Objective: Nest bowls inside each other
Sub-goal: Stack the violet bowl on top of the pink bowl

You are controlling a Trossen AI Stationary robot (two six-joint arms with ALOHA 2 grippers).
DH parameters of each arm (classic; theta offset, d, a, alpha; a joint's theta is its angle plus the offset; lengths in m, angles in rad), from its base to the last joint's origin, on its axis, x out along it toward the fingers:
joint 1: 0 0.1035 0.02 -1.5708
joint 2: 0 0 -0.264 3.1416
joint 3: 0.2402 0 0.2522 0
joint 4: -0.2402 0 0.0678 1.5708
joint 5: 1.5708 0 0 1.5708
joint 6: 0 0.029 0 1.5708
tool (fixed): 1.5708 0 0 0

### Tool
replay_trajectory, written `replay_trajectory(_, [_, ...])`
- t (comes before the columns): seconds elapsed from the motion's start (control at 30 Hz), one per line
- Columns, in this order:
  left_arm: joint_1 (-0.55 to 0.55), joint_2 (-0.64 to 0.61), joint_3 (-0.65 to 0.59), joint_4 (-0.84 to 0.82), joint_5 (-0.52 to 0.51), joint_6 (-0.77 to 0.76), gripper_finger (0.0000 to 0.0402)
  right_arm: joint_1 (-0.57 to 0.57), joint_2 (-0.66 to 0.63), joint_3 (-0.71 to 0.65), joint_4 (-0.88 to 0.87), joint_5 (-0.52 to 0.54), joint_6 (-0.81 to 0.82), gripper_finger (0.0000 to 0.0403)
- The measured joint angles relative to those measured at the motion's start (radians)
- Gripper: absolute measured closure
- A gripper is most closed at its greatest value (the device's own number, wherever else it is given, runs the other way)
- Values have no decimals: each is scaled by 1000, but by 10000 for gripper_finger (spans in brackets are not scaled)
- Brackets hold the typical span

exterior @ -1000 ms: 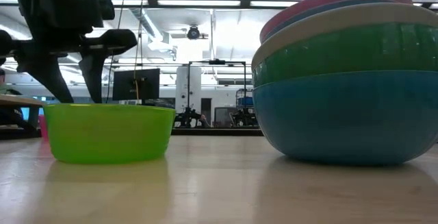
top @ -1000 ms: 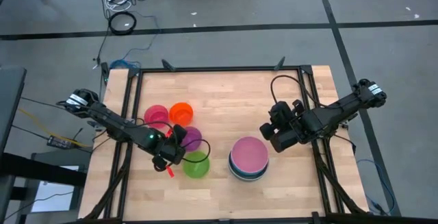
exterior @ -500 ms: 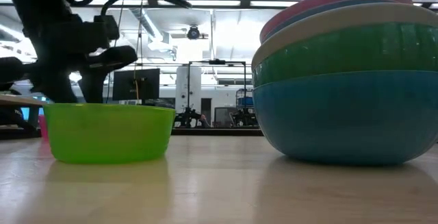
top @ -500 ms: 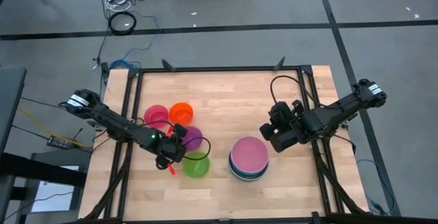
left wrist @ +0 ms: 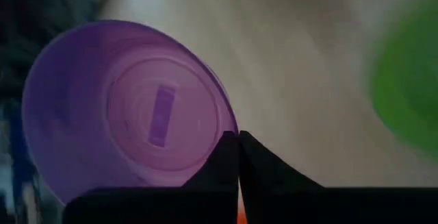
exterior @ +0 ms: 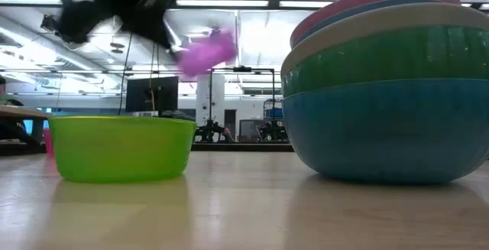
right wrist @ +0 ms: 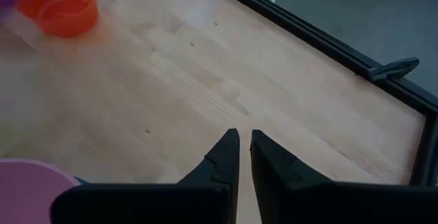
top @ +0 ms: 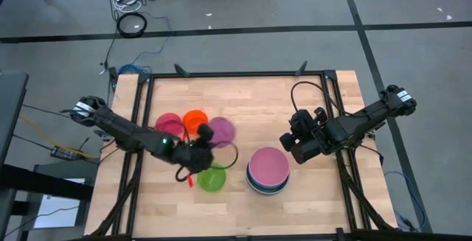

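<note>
My left gripper [top: 206,141] is shut on a small purple bowl [top: 220,132] and holds it in the air above the table's left half; the low view shows that bowl [exterior: 206,53] high over the lime bowl [exterior: 122,147]. The lime bowl [top: 212,177] stands on its base near the front. An orange bowl [top: 195,119] and a magenta bowl [top: 168,123] stand behind the left arm. On the right, a stack of nested bowls [top: 268,170] with a pink one on top rests on a blue one [exterior: 386,131]. My right gripper [right wrist: 244,147] hovers shut, right of the stack, holding nothing. My left gripper pinches the purple bowl's rim [left wrist: 220,129] between its two fingers, one finger [left wrist: 217,161] on the inner side and the other outside. It comes slanting down from the table's left. The bowl hangs clear of the table, tipped, its opening turned toward the wrist.
Bare wood lies between the lime bowl and the stack, and across the table's far half [top: 251,97]. A black frame [top: 236,74] runs around the table's edges.
My left gripper has shut on the purple bowl's rim, then risen and swung toward the table's right and far side. The purple bowl has left the table beside the lime bowl, lifted clear and tipped. The other bowls stay put.
</note>
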Motion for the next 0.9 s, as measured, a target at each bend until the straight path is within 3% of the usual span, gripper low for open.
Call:
replay_trajectory(0.03, [18, 0, 51, 44, 51, 42, 399, -1, 0, 0, 0, 1, -2, 375])
replay_trajectory(0.17, [108, -1, 206, 136, 462, 64, 400, -1, 0, 0, -11, 4, 2, 378])
replay_trajectory(0.23, [132, -1, 247, 138, 550, 62, 400, 1, -3, 0, -26, 3, 20, 380])
replay_trajectory(0.5, [131, 61, 265, 291, 731, 5, 401, 23, -48, 0, -165, 74, 175, 382])
replay_trajectory(0.9, [163, 278, 264, 457, 759, -138, 401, 51, -84, 0, -158, 105, 180, 382])
